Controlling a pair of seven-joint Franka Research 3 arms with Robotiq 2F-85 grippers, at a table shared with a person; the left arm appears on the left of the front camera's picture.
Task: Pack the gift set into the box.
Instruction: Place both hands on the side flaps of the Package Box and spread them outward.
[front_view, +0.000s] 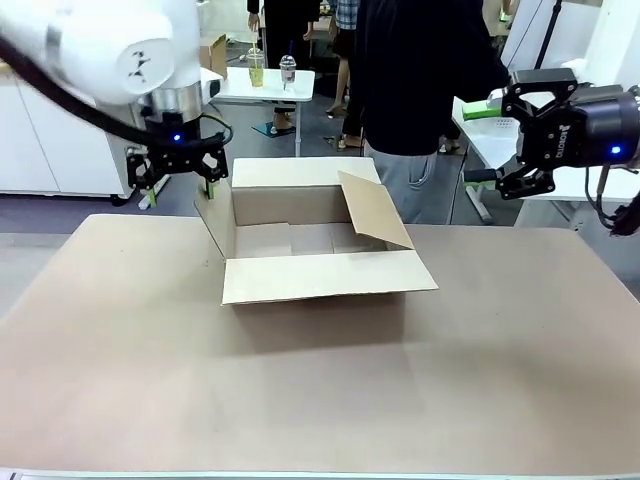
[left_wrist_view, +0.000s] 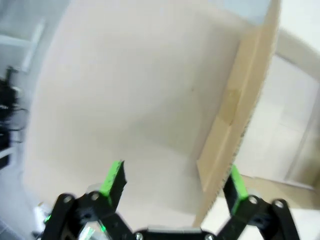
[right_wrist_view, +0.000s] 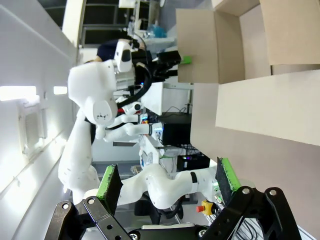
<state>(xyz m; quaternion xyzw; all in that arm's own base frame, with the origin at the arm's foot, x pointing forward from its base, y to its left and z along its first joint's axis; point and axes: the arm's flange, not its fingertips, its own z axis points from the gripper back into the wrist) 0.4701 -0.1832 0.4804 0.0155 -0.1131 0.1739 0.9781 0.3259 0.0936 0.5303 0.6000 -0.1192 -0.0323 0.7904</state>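
Note:
The box (front_view: 310, 245) sits open in the middle of the table, its near flap folded flat toward me and its right flap leaning inward. Inside I see only bare cardboard. The gift set is out of view. My left gripper (front_view: 180, 178) hangs open at the box's left side. In the left wrist view its fingers (left_wrist_view: 114, 180) straddle the upright left flap (left_wrist_view: 235, 115), which stands near the right finger. My right gripper (front_view: 502, 145) is open and holds nothing, raised to the right of the box. The right wrist view looks between its open pads (right_wrist_view: 110, 182) toward a white robot arm, with the box (right_wrist_view: 240, 40) off at the upper right.
A person in a dark top (front_view: 420, 70) stands just behind the box at the far edge. The tan table (front_view: 320, 390) stretches wide in front of the box. Behind are a white table with cups (front_view: 265, 75) and a white desk at right.

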